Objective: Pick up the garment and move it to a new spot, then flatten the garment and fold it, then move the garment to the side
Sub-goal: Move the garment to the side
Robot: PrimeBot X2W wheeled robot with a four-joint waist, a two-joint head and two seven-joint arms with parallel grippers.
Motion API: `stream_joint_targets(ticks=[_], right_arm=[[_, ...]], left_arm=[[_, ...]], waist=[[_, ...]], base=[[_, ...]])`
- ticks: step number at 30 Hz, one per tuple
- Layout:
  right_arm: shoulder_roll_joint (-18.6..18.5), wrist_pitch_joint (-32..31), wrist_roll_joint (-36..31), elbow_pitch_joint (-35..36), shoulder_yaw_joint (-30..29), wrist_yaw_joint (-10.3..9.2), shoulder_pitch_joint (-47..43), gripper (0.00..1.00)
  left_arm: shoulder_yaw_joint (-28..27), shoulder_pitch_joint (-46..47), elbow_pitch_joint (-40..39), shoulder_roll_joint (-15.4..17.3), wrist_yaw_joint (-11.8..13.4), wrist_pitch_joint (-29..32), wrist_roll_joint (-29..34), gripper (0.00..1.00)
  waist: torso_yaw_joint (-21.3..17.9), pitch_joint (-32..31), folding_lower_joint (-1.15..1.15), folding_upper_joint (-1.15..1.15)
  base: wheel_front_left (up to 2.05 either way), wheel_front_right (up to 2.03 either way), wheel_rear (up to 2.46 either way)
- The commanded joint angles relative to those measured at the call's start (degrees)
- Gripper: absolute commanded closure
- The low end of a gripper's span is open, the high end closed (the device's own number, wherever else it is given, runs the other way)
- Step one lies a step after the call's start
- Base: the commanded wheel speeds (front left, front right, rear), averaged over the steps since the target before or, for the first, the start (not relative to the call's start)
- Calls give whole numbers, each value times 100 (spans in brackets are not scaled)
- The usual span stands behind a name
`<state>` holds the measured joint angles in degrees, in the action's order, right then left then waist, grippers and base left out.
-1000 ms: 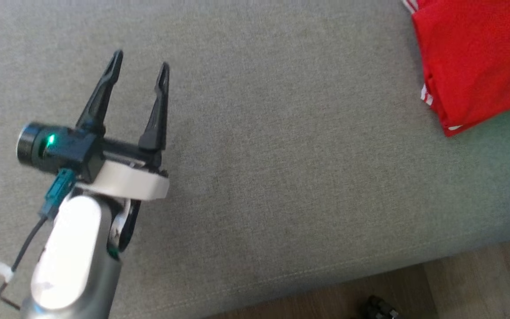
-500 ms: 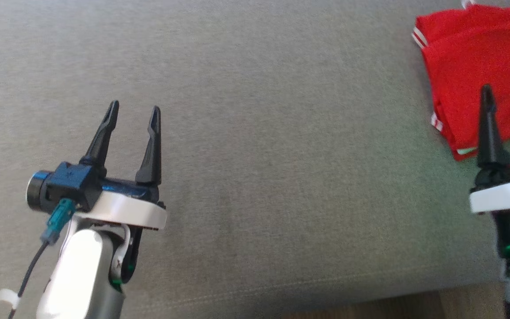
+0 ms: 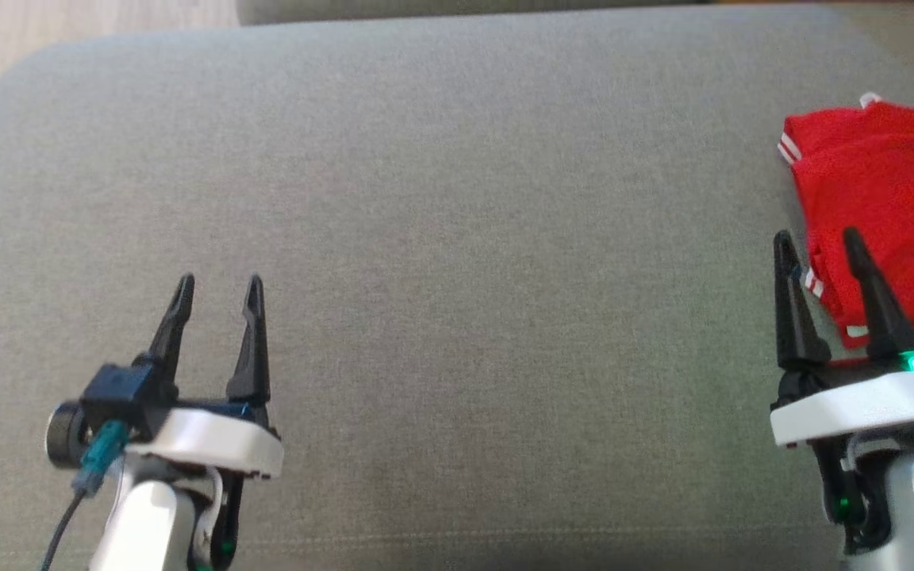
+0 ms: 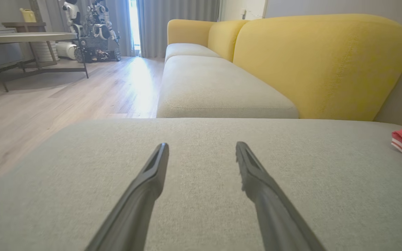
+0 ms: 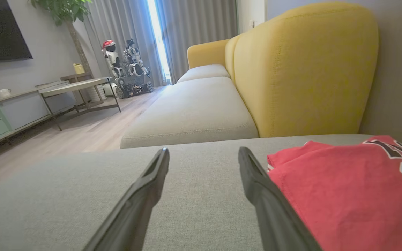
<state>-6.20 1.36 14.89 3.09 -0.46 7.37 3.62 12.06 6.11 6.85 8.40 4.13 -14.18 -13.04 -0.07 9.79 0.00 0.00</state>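
The red fabric garment [image 3: 877, 182], trimmed in white stripes and lying as a compact folded stack, sits at the far right of the grey fabric sofa cushion [image 3: 457, 198], with the yellow upholstered backrest [image 5: 305, 69] beyond it. The left hand [image 3: 220, 279] hovers over bare cushion well apart from the garment, its two fingers spread with nothing between them. The right hand [image 3: 815, 234] is likewise spread and empty. In the right wrist view its finger nearer the garment lies along the stack's near edge, but it is well above the cloth. Judged from the layout, folding and placement to the side appear complete, so the main hazard is disturbance of finished work. A forward or sideways move of the right hand at cloth height could catch that finger under the top layer and drag the fold open or bunch it. A lift with cloth snagged on the fingertip would pull the stack apart. The garment also lies near the cushion's right side, so a nudge that way could push it toward the edge. The left hand poses no evident risk where it hangs.
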Motion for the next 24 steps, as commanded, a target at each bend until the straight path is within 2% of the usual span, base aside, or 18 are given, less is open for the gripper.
stream_joint_targets(ticks=[1, 24], right_arm=[[-24, -29, -81, 188, 137, 12, 32, 0], [45, -374, -412, 352, 70, 12, -819, 0]], left_arm=[[-240, 66, -166, 91, 33, -43, -44, 0], [-111, -685, -99, 276, 66, 36, -107, 0]], waist=[[81, -161, 0, 0], [53, -891, 0, 0]], base=[[0, 0, 0], [0, 0, 0]])
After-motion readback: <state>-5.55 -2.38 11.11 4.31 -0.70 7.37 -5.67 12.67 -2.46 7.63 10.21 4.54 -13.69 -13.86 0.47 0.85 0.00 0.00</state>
